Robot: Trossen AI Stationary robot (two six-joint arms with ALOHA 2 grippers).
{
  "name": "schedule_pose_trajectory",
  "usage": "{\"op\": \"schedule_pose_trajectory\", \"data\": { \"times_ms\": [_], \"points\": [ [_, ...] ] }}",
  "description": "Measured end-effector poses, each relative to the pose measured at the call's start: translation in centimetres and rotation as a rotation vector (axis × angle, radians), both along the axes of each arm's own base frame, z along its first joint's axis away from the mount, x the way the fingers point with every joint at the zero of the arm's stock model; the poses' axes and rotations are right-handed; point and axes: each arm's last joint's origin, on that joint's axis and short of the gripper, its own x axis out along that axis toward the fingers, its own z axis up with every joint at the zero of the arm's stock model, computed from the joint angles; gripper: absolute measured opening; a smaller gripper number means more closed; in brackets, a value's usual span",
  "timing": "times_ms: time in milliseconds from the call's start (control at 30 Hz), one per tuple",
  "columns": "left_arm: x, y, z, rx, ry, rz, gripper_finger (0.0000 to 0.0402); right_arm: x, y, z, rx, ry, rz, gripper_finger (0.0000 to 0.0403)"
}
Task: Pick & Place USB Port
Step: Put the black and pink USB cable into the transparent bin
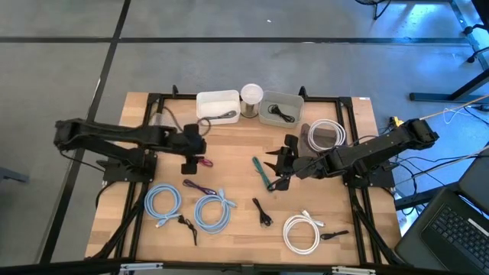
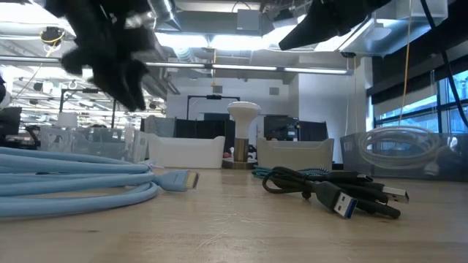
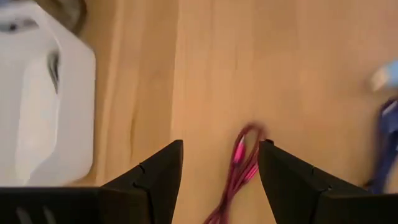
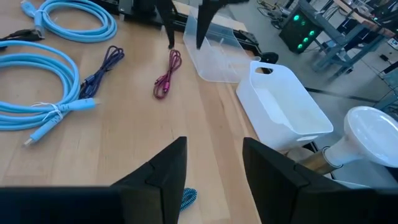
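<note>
Pink cable [image 3: 244,163] lies on the wooden surface [image 1: 237,145] left of centre under the left gripper [image 1: 191,162], fingers open and empty; approach step, next lower and close; right gripper [image 1: 276,169] waits open, empty.

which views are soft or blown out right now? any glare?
Left wrist view: blurred all over, the pink cable between the left end effector's open fingers smeared. Low view: left arm overhead blurred against bright ceiling lights, the near black USB cable sharp. Right wrist view: white bin and lamp nearly blown out. High view: even light, no strong glare on the table.
</note>
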Motion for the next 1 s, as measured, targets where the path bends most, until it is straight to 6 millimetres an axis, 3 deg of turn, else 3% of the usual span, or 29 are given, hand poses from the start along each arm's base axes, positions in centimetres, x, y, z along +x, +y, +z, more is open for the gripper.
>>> {"op": "schedule_pose_trajectory", "data": {
  "times_ms": [133,500,633,833,1000],
  "points": [
    [0.9,0.2,-2.3,0.044,0.166,-0.019,0.0198,0.0,0.0,0.0,0.0,0.0,0.0,0.0159],
    [2.7,0.4,-7.4,0.053,0.414,-0.024,0.0197,0.0,0.0,0.0,0.0,0.0,0.0,0.0159],
    [3.1,0.4,-8.5,0.048,0.46,-0.014,0.0168,0.0,0.0,0.0,0.0,0.0,0.0,0.0159],
    [3.0,-0.1,-8.2,-0.001,0.436,0.008,0.0023,0.0,0.0,0.0,0.0,0.0,0.001,0.0159],
    [3.5,-0.9,-5.3,-0.04,0.381,0.014,0.0012,0.0,0.0,0.0,0.0,0.0,0.001,0.0159]
  ]
}}
